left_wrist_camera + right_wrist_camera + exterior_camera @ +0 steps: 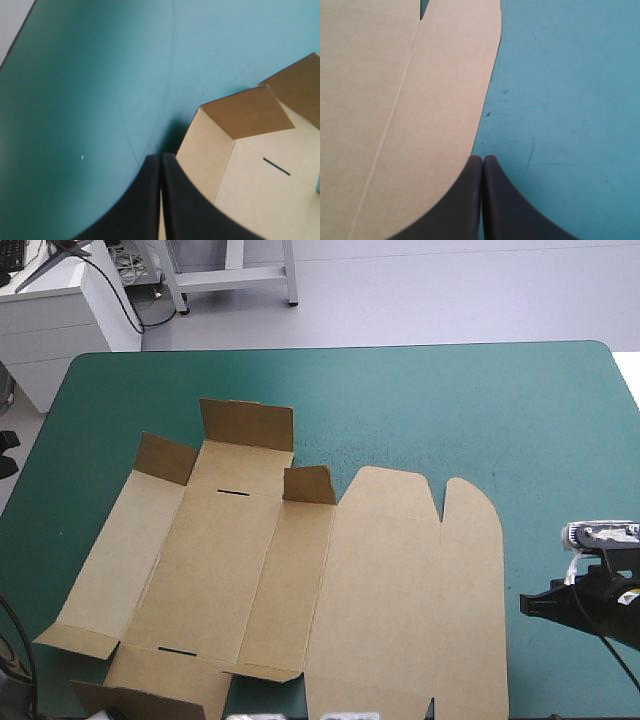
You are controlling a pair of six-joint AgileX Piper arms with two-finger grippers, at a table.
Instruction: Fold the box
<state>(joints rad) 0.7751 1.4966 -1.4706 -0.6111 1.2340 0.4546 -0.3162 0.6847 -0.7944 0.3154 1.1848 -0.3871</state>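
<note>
The brown box (250, 570) lies opened out on the near left of the table. Its wide lid panel (410, 600) is flat on the right. Three small flaps (245, 425) stand up at its far end, and a side wall (110, 550) slopes up on the left. My right gripper (527, 605) hovers just right of the lid's edge. In the right wrist view it (482, 157) is shut, its tips at the lid's rim (445, 100). My left gripper (161, 156) is shut too, beside a raised corner of the box (240, 112). Its tips show at the left edge of the high view.
The teal-green cover (450, 410) stretches from the box to the far and right edges. The table's left edge (17, 35) shows ahead of the left gripper. A slot (276, 166) is cut in the box floor.
</note>
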